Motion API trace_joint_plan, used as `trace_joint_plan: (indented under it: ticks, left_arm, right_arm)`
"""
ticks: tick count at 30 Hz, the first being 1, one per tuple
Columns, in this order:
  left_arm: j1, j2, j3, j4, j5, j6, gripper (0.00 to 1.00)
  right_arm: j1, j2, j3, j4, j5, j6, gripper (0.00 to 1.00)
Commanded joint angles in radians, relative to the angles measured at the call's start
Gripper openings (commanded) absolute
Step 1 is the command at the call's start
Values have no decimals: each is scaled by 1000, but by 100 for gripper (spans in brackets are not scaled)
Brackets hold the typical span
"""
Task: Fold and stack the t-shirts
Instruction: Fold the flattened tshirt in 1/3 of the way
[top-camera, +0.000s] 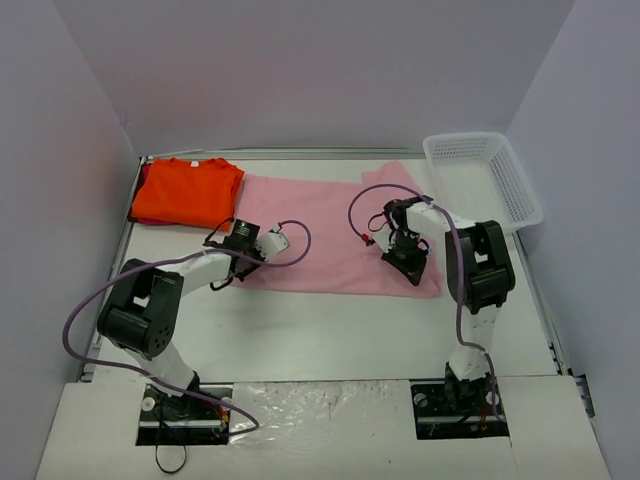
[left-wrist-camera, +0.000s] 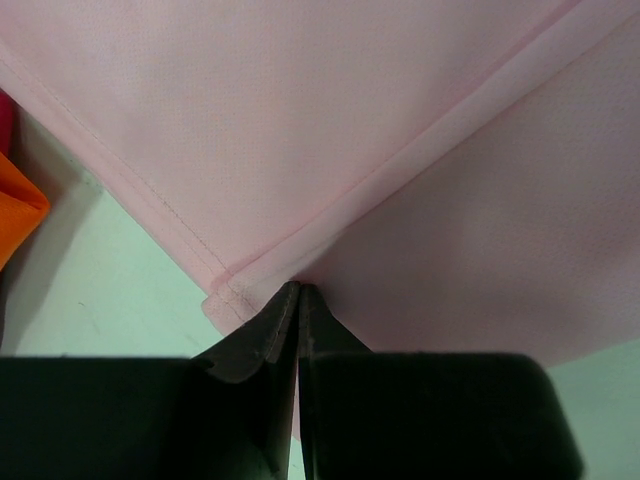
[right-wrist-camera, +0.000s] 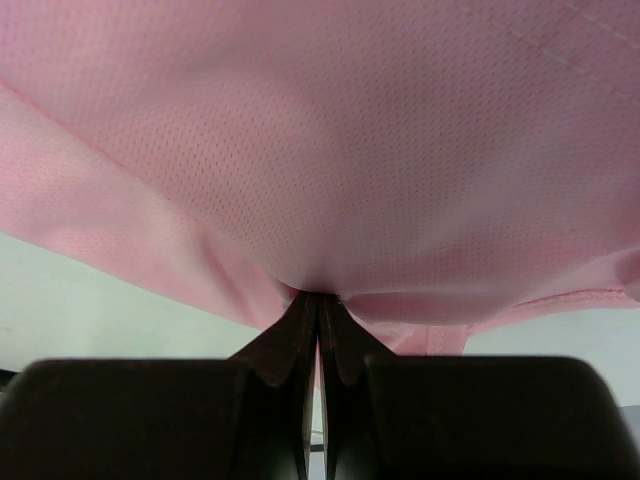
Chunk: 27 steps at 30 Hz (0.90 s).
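A light pink t-shirt (top-camera: 330, 230) lies spread flat across the middle of the table. My left gripper (top-camera: 247, 262) is shut on its near left corner; in the left wrist view the jaws (left-wrist-camera: 300, 290) pinch the cloth (left-wrist-camera: 400, 120) just beside a hemmed corner. The right gripper (top-camera: 407, 266) is shut on the shirt's near right part. In the right wrist view its fingertips (right-wrist-camera: 320, 297) pinch a fold of pink cloth (right-wrist-camera: 350, 150) that rises off the table. A bright orange t-shirt (top-camera: 185, 192) lies folded at the back left, its edge (left-wrist-camera: 15, 215) showing left of my left gripper.
A white mesh basket (top-camera: 485, 175) stands at the back right corner, partly over the table's right edge. Bare white tabletop (top-camera: 320, 330) lies between the pink shirt and the arm bases. Purple cables loop off both wrists. Grey walls enclose the left, back and right.
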Motion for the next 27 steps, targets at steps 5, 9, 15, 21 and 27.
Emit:
trace_joint_plan:
  ticks: [5,9,15,21,27]
  left_arm:
    - [-57,-107,-90,-91,-18,-4,2]
    - [-90,-153,-136,-123,-24,-24,2]
    - [-145,-259,-153,-274,-11,-31,2]
    - [-198,-353,-181,-345,-12,-56,3]
    - [-206,-412,-109,-374,-50,-76,3]
  right_arm:
    - [13,-74,-97,-47,20,10,0]
    - [19,-92,-140,-55,22,15,0]
    - [33,-126,-201,-107,23,16,0]
    - [65,-155,-234,-139,5,16,0]
    - [68,-161,-125,-176,10,22,16]
